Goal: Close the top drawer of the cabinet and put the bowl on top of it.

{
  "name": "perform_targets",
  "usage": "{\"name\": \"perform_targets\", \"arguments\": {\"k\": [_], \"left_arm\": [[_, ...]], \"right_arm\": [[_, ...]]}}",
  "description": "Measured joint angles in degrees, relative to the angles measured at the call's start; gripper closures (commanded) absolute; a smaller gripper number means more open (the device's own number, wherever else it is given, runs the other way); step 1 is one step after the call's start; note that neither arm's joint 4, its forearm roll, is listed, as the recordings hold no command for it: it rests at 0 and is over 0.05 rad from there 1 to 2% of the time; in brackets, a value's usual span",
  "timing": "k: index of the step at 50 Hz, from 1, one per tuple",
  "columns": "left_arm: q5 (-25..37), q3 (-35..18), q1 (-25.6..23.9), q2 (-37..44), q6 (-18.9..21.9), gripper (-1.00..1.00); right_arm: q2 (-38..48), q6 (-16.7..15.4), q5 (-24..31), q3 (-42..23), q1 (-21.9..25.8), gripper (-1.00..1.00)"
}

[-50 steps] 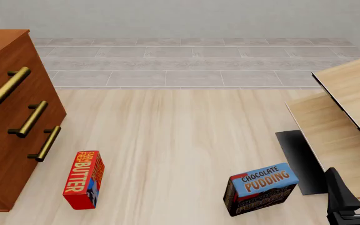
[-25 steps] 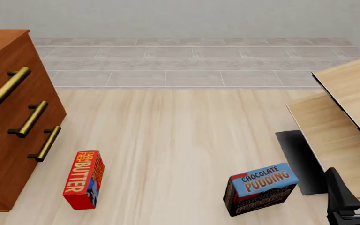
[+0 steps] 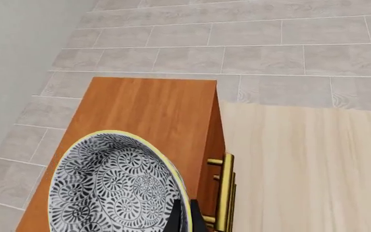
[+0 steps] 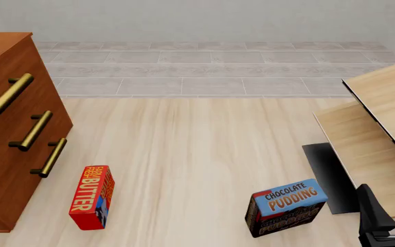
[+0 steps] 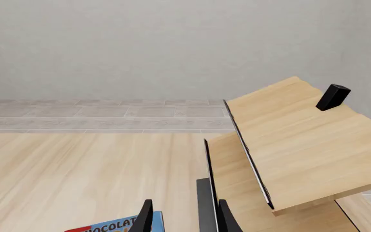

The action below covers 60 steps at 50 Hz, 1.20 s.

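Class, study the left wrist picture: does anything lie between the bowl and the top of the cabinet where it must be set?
Nothing visible does. The bowl is over the cabinet, whose bare top carries no other object. Whether the bowl already rests on it cannot be told.

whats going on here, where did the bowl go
The left gripper has the bowl by its rim over the top of the cabinet. The top drawer looks shut. The right gripper hangs open near the chocolate pudding box. A butter box stands on the table.
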Motion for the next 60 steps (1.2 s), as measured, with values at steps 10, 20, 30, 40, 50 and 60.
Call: {"name": "perform_targets", "arguments": {"k": [10, 20, 30, 40, 50, 60], "left_arm": [[-1.35, 1.54, 0.05, 0.5, -0.04, 1.0], [-2.81, 2.68, 0.03, 0.52, -0.02, 1.0], [-4.14, 3.7, -0.21, 0.34, 0.04, 1.0], [-5.02, 4.4, -0.52, 0.4, 0.14, 1.0], [-5.52, 5.32, -0.07, 1.45, -0.09, -1.0], [-5.17, 4.05, 0.0, 2.09, -0.3, -1.0]], "right_arm": [[0.0, 0.0, 0.0, 0.0, 0.0, -1.0], [0.0, 0.0, 0.0, 0.0, 0.0, -1.0], [0.0, 0.0, 0.0, 0.0, 0.0, -1.0], [0.0, 0.0, 0.0, 0.0, 0.0, -1.0], [0.0, 0.0, 0.0, 0.0, 0.0, -1.0], [0.0, 0.0, 0.0, 0.0, 0.0, -1.0]]}}
